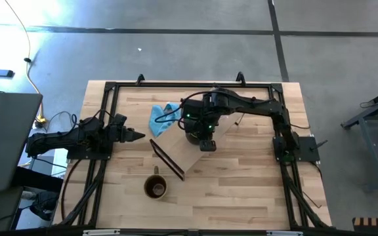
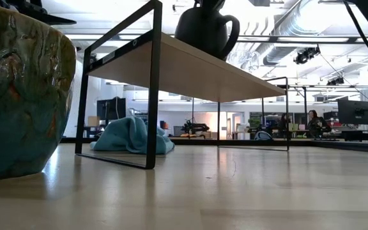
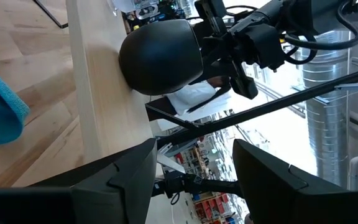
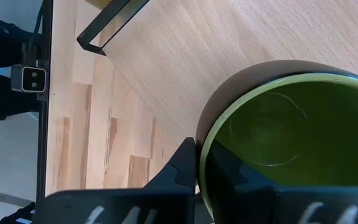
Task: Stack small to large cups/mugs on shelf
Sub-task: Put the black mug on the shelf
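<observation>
A mug, dark outside and green inside (image 4: 278,130), stands by its base on the light-wood shelf (image 1: 195,154) at mid-table. It also shows in the high view (image 1: 193,136), the low view (image 2: 204,29) and the left wrist view (image 3: 160,56). A faint round outline lies inside it; whether that is the glass cup, I cannot tell. My right gripper (image 1: 202,139) is above the mug, shut on its rim. The larger brown mug (image 1: 155,187) stands on the table near the front. My left gripper (image 1: 138,136) waits open and empty at the left, as its wrist view shows (image 3: 194,162). My right gripper holds the green mug by its wall at the rim (image 4: 199,155), one finger outside (image 4: 185,165) and one inside the mug. The fingers come from above, pointing down. The mug stands upright with its base on the shelf board (image 3: 98,81).
A blue cloth (image 1: 163,117) lies on the table by the shelf's far-left side, and shows under the shelf in the low view (image 2: 130,135). The shelf's black end frame (image 1: 168,159) faces the brown mug. Black rails (image 1: 104,124) border the tabletop.
</observation>
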